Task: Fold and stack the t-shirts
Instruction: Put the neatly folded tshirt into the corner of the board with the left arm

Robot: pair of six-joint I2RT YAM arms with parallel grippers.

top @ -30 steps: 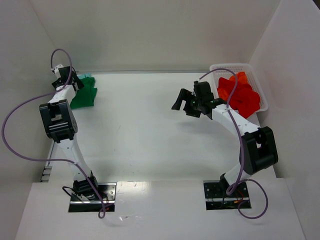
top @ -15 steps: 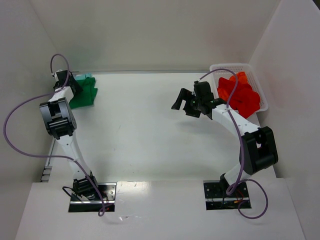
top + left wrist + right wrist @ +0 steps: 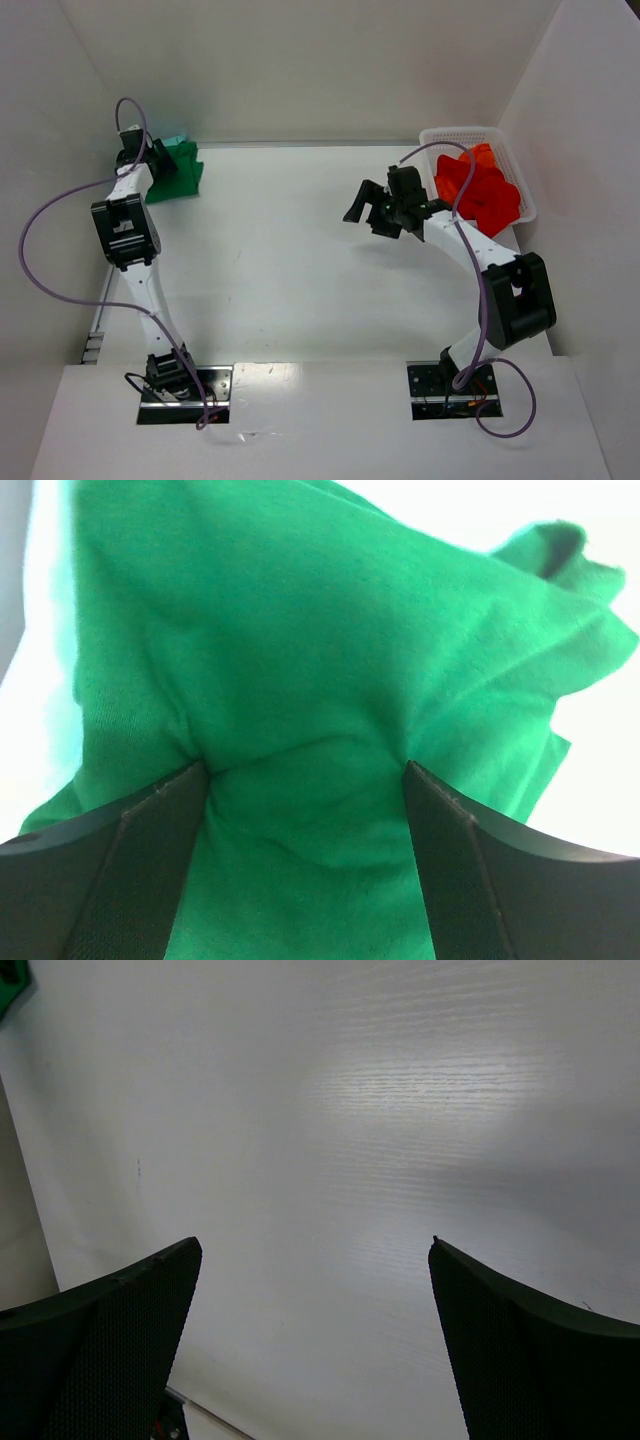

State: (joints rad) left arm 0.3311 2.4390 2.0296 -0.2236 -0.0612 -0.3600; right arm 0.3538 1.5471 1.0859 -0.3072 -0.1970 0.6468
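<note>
My left hand (image 3: 305, 780) is clamped on a thick bunch of the dark green t-shirt (image 3: 330, 630). The cloth fills the wide gap between my fingers (image 3: 140, 870) and creases where each tip bites in. From above, that green t-shirt (image 3: 180, 170) sits at the far left corner of the bench (image 3: 290, 260), close to the side wall. A sliver of pale teal t-shirt (image 3: 173, 139) shows at its far edge. My right hand (image 3: 362, 203) hangs over the bare bench right of centre, fingers spread wide apart with nothing between them. Just beyond it, the red t-shirts (image 3: 480, 190) lie heaped in the white basket (image 3: 455, 133) at the far right corner.
</note>
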